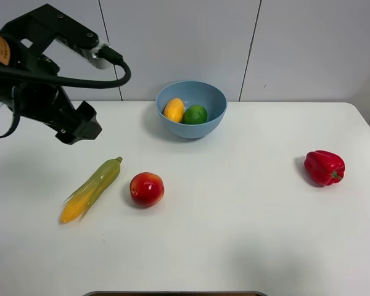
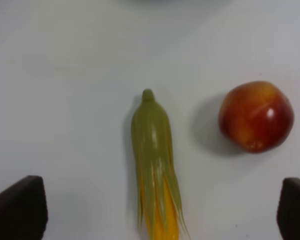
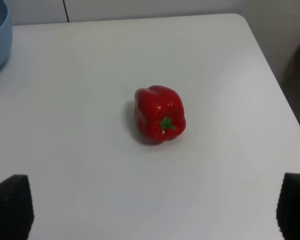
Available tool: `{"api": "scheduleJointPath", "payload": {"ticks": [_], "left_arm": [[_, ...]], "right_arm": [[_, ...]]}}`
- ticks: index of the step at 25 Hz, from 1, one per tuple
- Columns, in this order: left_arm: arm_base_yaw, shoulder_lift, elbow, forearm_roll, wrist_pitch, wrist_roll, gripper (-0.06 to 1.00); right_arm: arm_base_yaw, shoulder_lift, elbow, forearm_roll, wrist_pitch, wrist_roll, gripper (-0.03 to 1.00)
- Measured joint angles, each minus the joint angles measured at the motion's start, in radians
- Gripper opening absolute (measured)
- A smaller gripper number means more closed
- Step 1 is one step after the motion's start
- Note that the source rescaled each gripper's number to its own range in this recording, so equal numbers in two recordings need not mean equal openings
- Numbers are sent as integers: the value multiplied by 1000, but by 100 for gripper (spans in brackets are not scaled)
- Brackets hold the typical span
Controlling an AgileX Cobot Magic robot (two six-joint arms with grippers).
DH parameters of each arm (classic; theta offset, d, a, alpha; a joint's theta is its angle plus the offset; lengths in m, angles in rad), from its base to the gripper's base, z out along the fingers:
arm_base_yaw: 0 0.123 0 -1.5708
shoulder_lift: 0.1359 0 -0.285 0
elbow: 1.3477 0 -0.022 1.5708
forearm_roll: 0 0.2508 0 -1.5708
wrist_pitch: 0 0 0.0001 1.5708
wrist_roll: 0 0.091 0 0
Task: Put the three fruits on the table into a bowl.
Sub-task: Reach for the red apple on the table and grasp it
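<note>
While the left gripper (image 1: 79, 125) hangs wide open and empty over the white table (image 1: 234, 234), the corn (image 1: 91, 189) lies near it, with the red apple (image 1: 147, 189) just beside the corn. Farther back, the mango (image 1: 174, 110) and the lime (image 1: 195, 114) sit touching inside the blue bowl (image 1: 211, 125). On the right lies the red pepper (image 1: 324, 167), and the right gripper (image 3: 150, 210) is wide open, holding nothing.
</note>
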Motion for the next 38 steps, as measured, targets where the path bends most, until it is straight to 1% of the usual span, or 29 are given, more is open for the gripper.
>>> {"api": "scheduleJointPath", "payload": {"ticks": [3,6,11,14,18,24,33,38], "left_arm": [[-29,83,-33,2,14,42,76],[-51,158,-35,-8,17,78,76],[-52,252,-36,-69,-3,137,76],[-52,295,-38,-103,-51,157,76],[-28,339,-40,-170,-114,165,76],[-9,397,-41,-200,-158,168,76],[3,486,-41,-236,-170,168,76],[3,538,-41,-245,-194,168,76]], "right_arm": [[0,0,0,0,0,0,100],[0,0,0,0,0,0,100],[0,0,0,0,0,0,100],[0,0,0,0,0,0,100],[0,0,0,0,0,0,100],[0,0,0,0,-1,0,100],[0,0,0,0,-1,0,100],[0,0,0,0,-1,0,100]]}}
